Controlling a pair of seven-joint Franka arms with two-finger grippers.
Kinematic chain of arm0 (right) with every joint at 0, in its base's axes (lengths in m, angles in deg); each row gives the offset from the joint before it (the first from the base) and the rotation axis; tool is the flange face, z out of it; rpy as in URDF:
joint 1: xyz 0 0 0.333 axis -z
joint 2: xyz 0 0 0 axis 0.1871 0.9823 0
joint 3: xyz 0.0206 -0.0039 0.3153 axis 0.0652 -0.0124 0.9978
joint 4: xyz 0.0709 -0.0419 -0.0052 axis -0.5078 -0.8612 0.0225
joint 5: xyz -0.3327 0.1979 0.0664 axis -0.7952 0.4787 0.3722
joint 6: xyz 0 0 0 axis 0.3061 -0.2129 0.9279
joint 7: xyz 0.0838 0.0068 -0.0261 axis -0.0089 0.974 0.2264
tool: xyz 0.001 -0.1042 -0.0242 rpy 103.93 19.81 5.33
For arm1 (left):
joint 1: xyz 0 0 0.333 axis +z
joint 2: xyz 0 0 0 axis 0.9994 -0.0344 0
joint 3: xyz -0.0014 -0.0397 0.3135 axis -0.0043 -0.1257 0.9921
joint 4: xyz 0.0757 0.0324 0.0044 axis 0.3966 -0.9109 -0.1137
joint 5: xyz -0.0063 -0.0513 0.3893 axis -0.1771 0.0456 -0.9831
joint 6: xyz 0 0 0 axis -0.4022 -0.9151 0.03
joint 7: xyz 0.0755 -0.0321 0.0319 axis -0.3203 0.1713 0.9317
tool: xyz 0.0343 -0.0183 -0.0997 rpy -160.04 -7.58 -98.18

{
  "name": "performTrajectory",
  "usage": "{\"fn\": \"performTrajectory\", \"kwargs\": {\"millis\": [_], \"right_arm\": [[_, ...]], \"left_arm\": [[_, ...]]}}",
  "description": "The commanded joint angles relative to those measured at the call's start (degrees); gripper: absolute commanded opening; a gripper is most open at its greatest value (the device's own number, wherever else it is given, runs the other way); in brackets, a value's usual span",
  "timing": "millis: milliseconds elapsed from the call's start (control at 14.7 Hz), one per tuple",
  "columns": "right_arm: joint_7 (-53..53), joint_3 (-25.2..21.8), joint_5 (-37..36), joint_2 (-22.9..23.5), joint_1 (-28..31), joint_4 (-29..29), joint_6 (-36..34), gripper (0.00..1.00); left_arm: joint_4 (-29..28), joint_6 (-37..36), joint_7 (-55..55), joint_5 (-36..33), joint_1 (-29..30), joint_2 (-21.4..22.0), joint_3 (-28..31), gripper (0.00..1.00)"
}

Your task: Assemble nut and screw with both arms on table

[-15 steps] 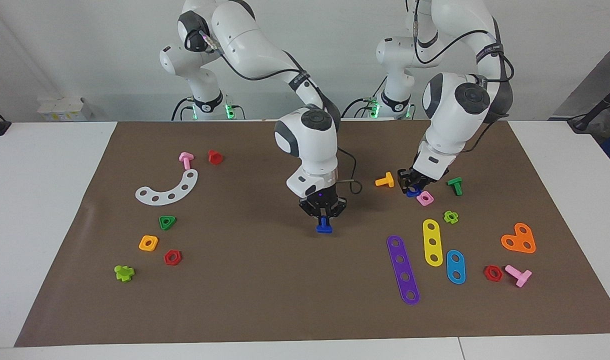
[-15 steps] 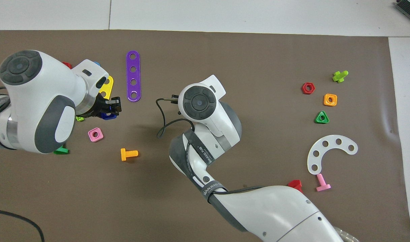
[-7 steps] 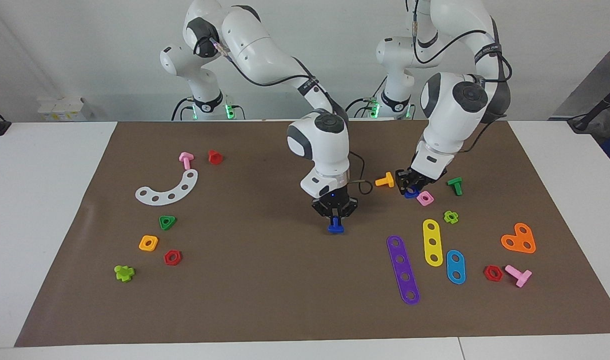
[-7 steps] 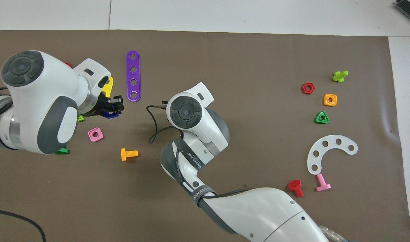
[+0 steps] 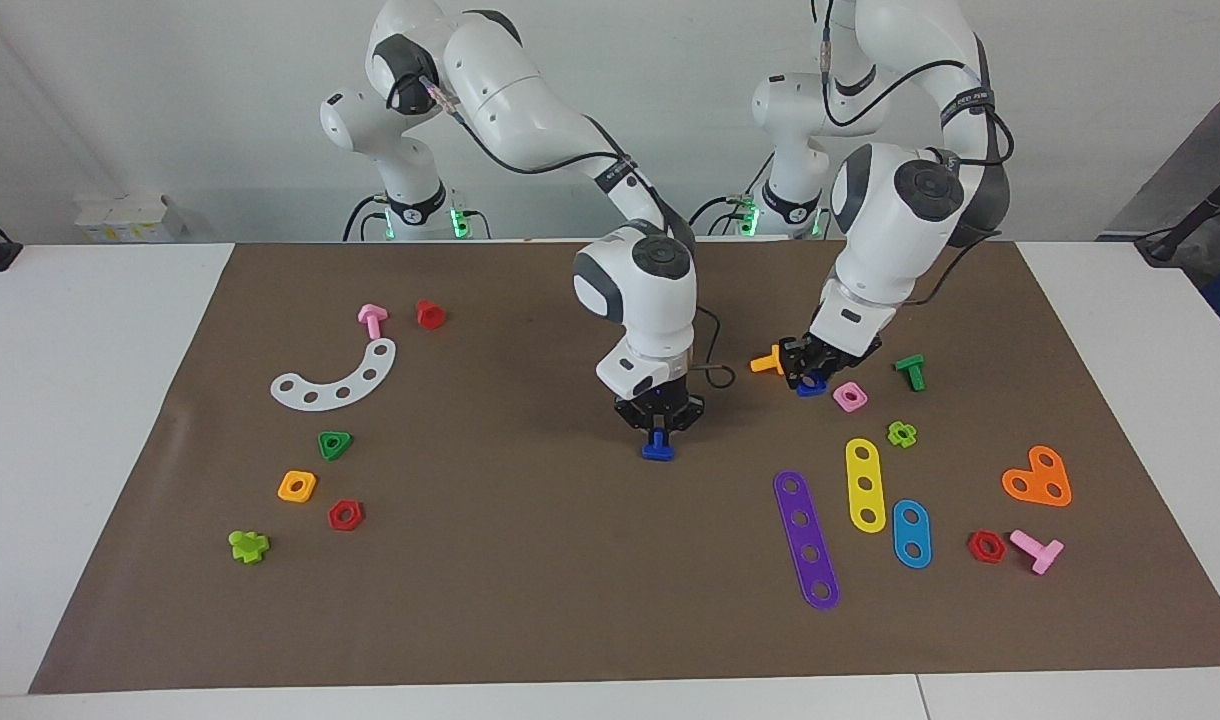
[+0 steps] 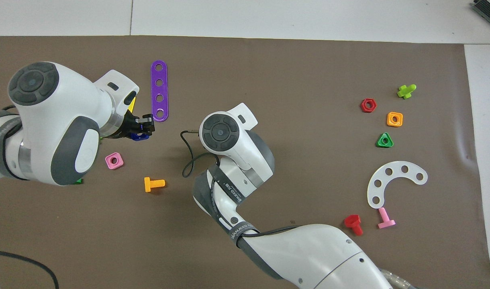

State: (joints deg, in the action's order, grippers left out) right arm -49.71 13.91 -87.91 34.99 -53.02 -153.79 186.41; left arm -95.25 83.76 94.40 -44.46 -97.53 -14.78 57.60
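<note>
Two grippers over the brown mat [image 5: 530, 600], each pinching a small blue part.

Taking the purple four-hole strip [image 5: 806, 539] as the landmark and reading the facing view from its left side: the right gripper [image 5: 657, 432] hangs over the middle of the mat, toward the right arm's end from the strip, fingers pressed together on the shaft of the screw [image 5: 657, 451], whose flat head points down, just above the mat. In the overhead view the arm's wrist hides this gripper. Next, closer to the robots than the strip, the left gripper [image 5: 806, 372] [image 6: 142, 127] hangs high over the mat, clamped on the nut [image 5: 811, 385] [image 6: 140, 137]. An orange bolt [image 5: 767, 362] sits just beside that gripper, and a pink square nut [image 5: 849, 397] lies near it, toward the left arm's end.
</note>
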Motion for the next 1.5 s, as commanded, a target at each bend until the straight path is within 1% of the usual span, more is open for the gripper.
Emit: {"fn": "performTrajectory", "kwargs": {"millis": [0,68,136,204,272,408,612,748,816,951,1019,1155,1291,1427], "right_arm": [[-1.5,0.2,0.0,-1.5,0.0,-0.4,-0.9,1.0],[-1.5,0.1,0.0,-1.7,0.1,-0.2,-0.9,1.0],[-1.3,-0.1,-0.2,-3.4,1.0,-0.5,-1.0,1.0],[-0.6,-0.6,-0.2,-5.9,2.2,-1.3,-1.4,1.0],[0.2,-0.5,-0.3,-9.1,5.4,-2.5,-2.7,1.0],[6.0,-0.5,-0.3,-14.8,10.8,-3.5,-7.7,1.0],[14.9,-0.5,-0.2,-20.6,18.3,-3.4,-16.6,1.0],[20.6,-0.5,-0.2,-24.2,23.0,-3.6,-22.7,1.0],[24.8,-0.5,-0.1,-26.0,25.2,-4.0,-26.0,1.0],[32.2,-0.5,-0.1,-29.1,29.1,-5.6,-31.3,1.0],[34.6,-0.5,-0.1,-30.7,31.1,-7.4,-33.0,1.0],[39.8,-0.5,-0.1,-33.6,35.4,-10.5,-33.6,1.0],[44.1,-0.5,-0.1,-36.1,38.9,-10.6,-35.3,1.0],[47.1,-0.5,-0.1,-38.8,41.6,-10.2,-38.2,1.0]], "left_arm": [[1.3,0.2,0.7,0.8,-0.9,-0.4,0.7,0.17],[1.8,0.1,0.7,0.9,-1.0,-0.5,0.7,0.17],[2.3,0.1,0.7,1.3,-1.0,-0.6,0.7,0.16],[2.8,0.3,1.0,1.8,-1.8,-0.8,0.8,0.16],[3.6,0.3,1.6,2.0,-2.7,-1.2,0.8,0.16],[6.3,0.2,4.5,2.0,-4.9,-3.7,0.8,0.15],[12.3,0.3,12.6,1.7,-9.7,-9.7,0.9,0.14],[14.7,0.5,16.4,1.3,-12.2,-12.7,1.1,0.14],[16.5,0.8,17.9,0.7,-13.4,-14.8,1.2,0.14],[21.9,1.1,22.0,-1.3,-15.1,-19.8,1.3,0.14],[23.0,1.7,23.1,-1.5,-15.2,-21.2,1.2,0.14],[23.0,3.8,23.4,-1.7,-16.2,-21.8,1.4,0.13],[22.8,5.8,23.4,-2.5,-16.2,-23.2,1.4,0.12],[22.4,5.6,23.3,-3.1,-16.2,-23.2,1.4,0.12]]}}
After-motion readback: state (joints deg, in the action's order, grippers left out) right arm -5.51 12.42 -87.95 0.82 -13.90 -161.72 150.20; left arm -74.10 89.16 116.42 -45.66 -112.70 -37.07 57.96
